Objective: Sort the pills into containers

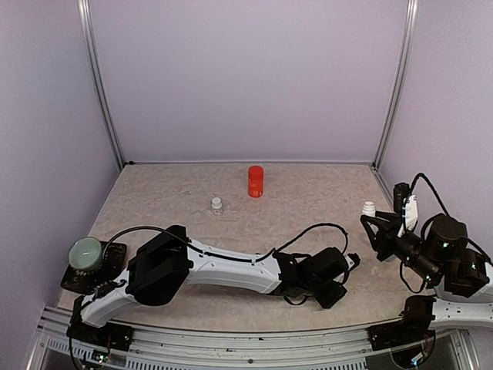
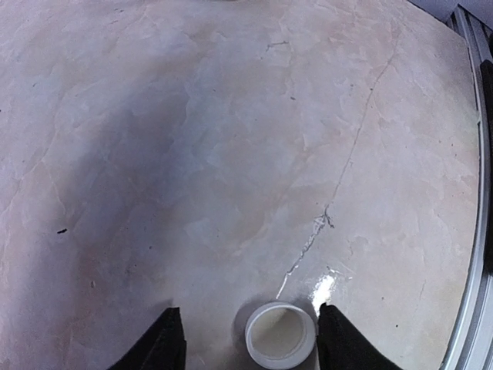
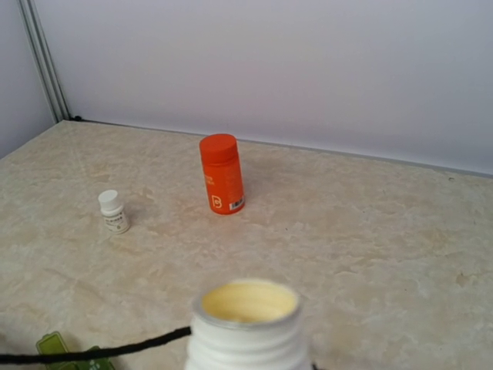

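The green containers (image 3: 55,348) show only as a corner at the bottom left of the right wrist view; in the top view the left arm hides them. My right gripper (image 1: 373,223) is shut on an uncapped white pill bottle (image 3: 246,327), held upright above the table's right side, with its mouth open and yellowish inside. The bottle also shows in the top view (image 1: 369,208). My left gripper (image 2: 250,343) is open, low over the table. A white cap (image 2: 280,335) lies between its fingers, close to the right fingertip (image 2: 337,339). No loose pills show.
An orange bottle (image 1: 256,181) stands at the back centre, and a small capped white bottle (image 1: 216,204) stands left of it. A pale mug (image 1: 85,250) sits on a dark base at the left edge. A black cable (image 3: 115,353) runs past the containers. The left arm (image 1: 223,270) lies across the front.
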### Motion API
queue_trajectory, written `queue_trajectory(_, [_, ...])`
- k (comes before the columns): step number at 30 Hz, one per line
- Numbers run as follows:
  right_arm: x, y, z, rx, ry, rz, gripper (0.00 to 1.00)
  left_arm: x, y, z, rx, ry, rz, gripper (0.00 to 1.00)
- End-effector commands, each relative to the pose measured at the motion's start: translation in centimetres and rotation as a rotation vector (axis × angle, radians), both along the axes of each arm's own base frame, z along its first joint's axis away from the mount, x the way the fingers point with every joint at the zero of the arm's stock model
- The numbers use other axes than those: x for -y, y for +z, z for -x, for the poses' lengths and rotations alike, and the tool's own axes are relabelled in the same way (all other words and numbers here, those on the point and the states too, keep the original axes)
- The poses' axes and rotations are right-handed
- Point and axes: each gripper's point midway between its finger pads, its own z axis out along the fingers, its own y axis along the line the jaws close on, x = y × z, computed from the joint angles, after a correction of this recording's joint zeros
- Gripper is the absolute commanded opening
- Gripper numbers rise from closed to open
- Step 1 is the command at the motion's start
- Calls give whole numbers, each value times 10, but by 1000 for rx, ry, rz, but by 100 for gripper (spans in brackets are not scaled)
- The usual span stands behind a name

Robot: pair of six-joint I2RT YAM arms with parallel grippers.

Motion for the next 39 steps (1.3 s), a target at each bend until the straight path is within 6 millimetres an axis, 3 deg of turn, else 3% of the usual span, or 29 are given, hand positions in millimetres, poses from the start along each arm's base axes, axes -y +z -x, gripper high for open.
queue_trajectory(1, [9, 22, 6, 43, 3, -83, 27, 0, -19, 3, 0, -10, -29, 50])
queue_trajectory(6, [10, 25, 6, 51, 1, -88, 27, -1, -17, 7, -11, -26, -32, 32])
queue_trajectory(12, [10, 22, 5, 50, -4, -86, 27, -15, -7, 1, 19, 10, -47, 20])
queue_trajectory(20, [-8, 12, 1, 43, 32, -48, 28, -39, 59, -26, 8, 94, 58, 20])
queue_trajectory(30, [-46, -19, 1, 77, 150, -51, 29, -117, 154, -61, -68, 213, 270, 21])
queue_trajectory(34, [-66, -42, 0, 69, 205, -25, 29, -151, 171, -74, -107, 264, 335, 21])
queue_trajectory(39, [-91, -66, -2, 54, 270, 15, 29, -188, 160, -91, -188, 331, 356, 23])
